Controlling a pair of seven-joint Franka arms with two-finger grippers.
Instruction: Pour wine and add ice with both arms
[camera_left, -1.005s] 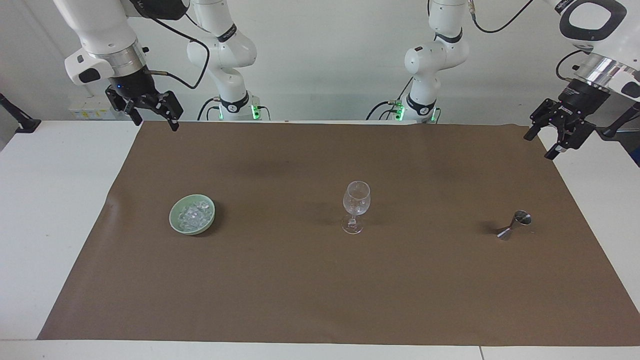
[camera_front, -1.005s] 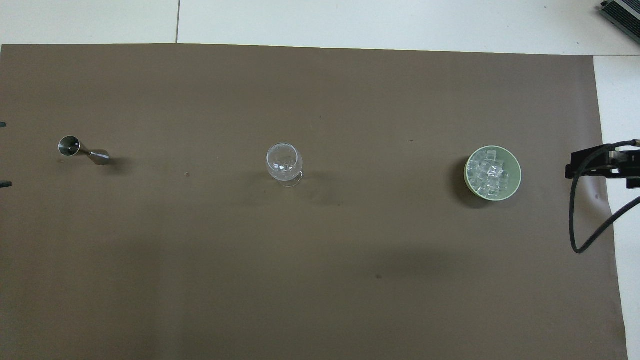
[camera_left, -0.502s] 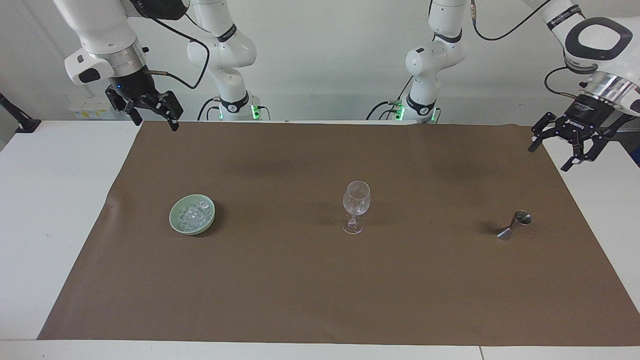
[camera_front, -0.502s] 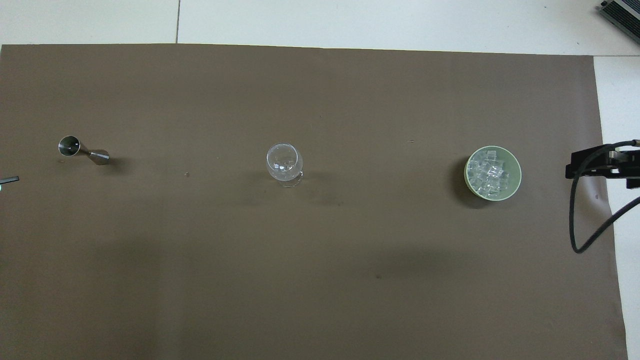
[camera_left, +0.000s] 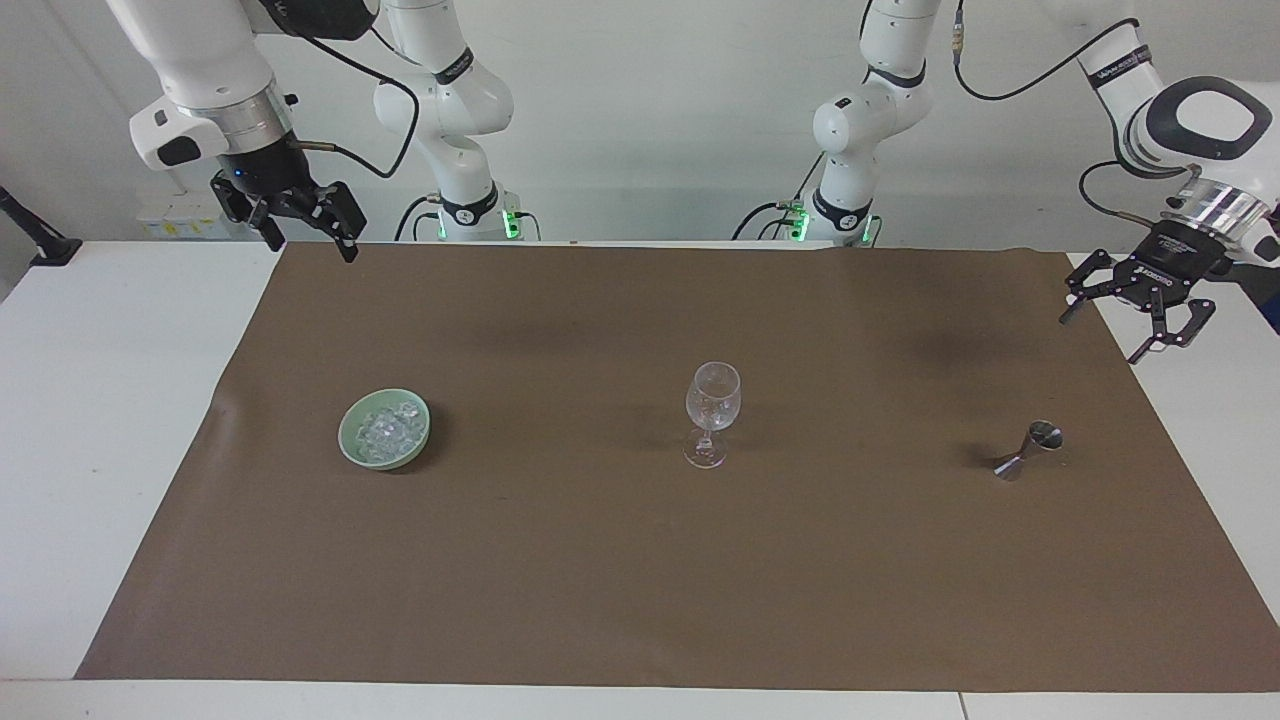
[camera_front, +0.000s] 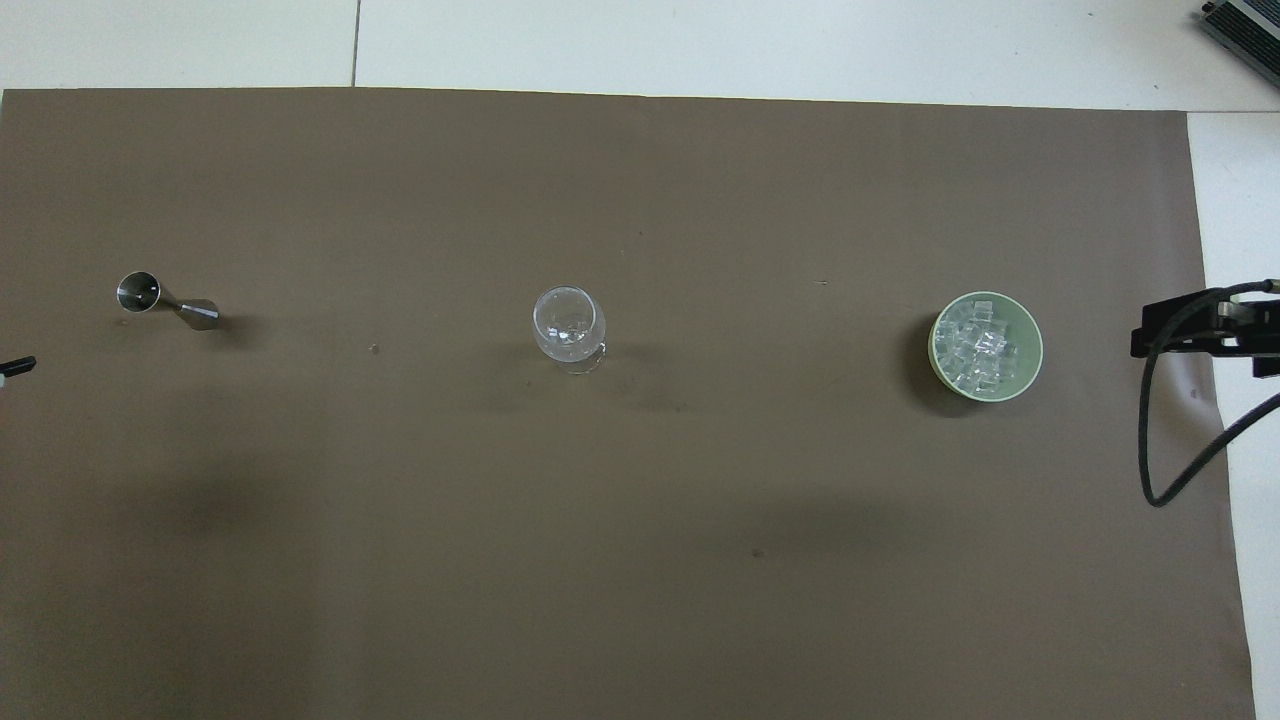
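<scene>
Ice (camera_left: 388, 430) is heaped in the green bowl (camera_left: 356, 452), at 9 o'clock of the wine glass (camera_left: 712, 412); jigger (camera_left: 1028, 451) at 3. Left gripper (camera_left: 1138, 312) and right gripper (camera_left: 292, 222) are kept raised and released, likely for approach.

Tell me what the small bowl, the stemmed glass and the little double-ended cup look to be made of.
Bowl: likely glazed ceramic; pale green, opaque, smooth with a soft sheen. It holds the ice.
Stemmed glass: clear glass, or possibly clear plastic; the brown mat shows through it, with bright glints.
Double-ended cup: polished metal, probably steel; silvery, mirror-like inside its open mouth.
</scene>
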